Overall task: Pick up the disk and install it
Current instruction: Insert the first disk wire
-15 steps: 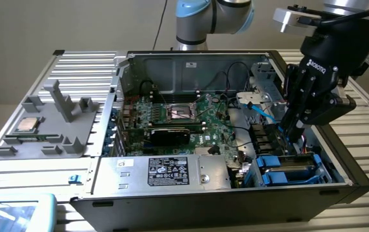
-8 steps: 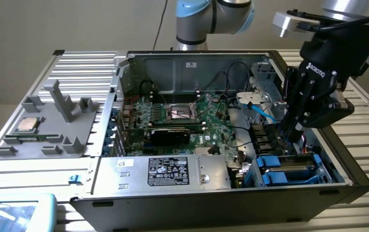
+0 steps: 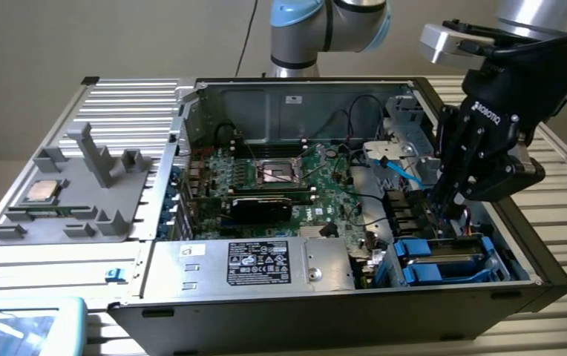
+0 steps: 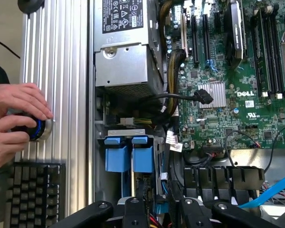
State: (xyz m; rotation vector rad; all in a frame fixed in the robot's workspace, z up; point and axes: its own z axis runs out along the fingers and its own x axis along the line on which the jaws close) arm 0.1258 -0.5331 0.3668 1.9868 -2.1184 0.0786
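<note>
The disk (image 3: 442, 265) sits in the drive bay at the near corner of the open computer case, towards the exterior view's right. Its blue carrier frames the grey body. In the wrist view its two blue carrier tabs (image 4: 130, 159) stand side by side in the bay slot. My gripper (image 3: 449, 211) reaches down into the case just behind the disk. The black fingers (image 4: 133, 209) stand partly apart, and my gripper (image 4: 161, 204) has only cables and a scrap of blue plastic in its gap. It grips nothing that I can make out.
A silver power supply box (image 3: 254, 263) with a black label lies beside the bay. The green motherboard (image 3: 283, 178) fills the case floor. A grey fixture (image 3: 96, 193) holding a CPU chip (image 3: 44, 190) stands outside the case. A person's hands (image 4: 14, 118) rest on a knob above a keyboard (image 4: 33, 190).
</note>
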